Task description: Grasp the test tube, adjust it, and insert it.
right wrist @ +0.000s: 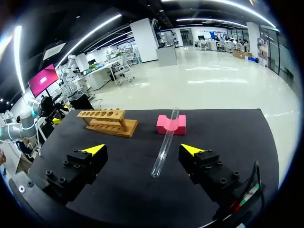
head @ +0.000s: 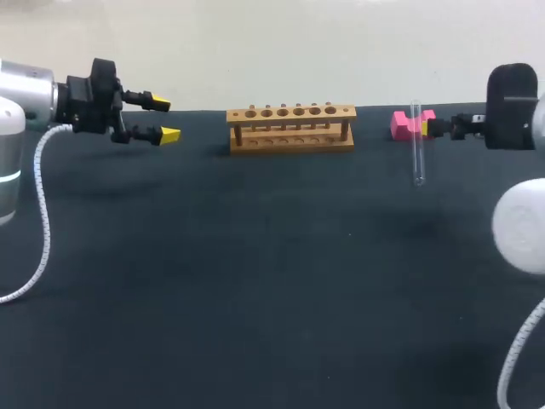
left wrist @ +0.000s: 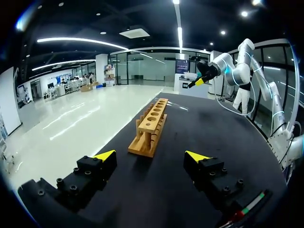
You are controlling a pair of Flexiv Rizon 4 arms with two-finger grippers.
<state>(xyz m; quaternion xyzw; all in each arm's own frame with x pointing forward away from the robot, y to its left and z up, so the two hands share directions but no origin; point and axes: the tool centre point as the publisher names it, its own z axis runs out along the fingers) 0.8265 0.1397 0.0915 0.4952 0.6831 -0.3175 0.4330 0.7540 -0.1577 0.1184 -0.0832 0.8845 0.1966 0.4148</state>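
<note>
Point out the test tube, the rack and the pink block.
test tube (head: 417, 149), head view, mid-length of glass
rack (head: 291, 115), head view, top board
pink block (head: 400, 126), head view, front face

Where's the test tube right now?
Head view, right side: the test tube rests with its far end on the pink block, right of the wooden rack.

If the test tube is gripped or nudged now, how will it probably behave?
The test tube looks like clear, slender glass, so it is probably stiff, slippery and fragile. It is round and one end rests on the pink block, so a sideways nudge could roll it off.
</note>
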